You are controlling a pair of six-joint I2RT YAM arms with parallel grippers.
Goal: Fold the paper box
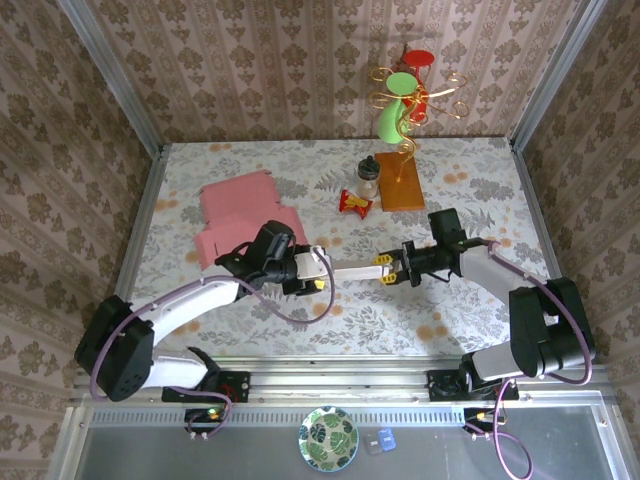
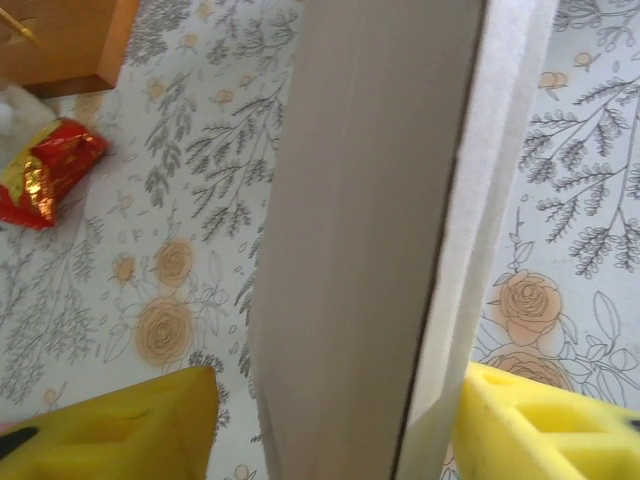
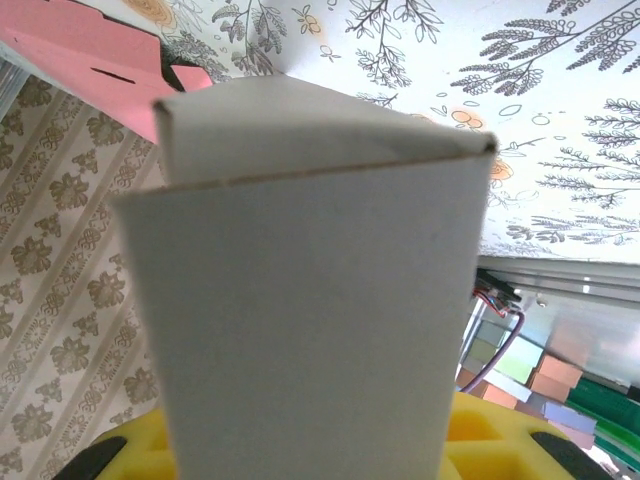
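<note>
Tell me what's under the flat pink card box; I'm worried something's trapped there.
Floral tablecloth shows around the flat pink card box; it lies flat, so anything beneath is hidden. The left arm's black wrist covers its near right corner.

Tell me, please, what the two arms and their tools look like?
The left arm and right arm have white links between black joints and bulky black shoulder housings. A purple cable loops along each. The left tool and right tool carry bright yellow fingers with moulded recesses.
</note>
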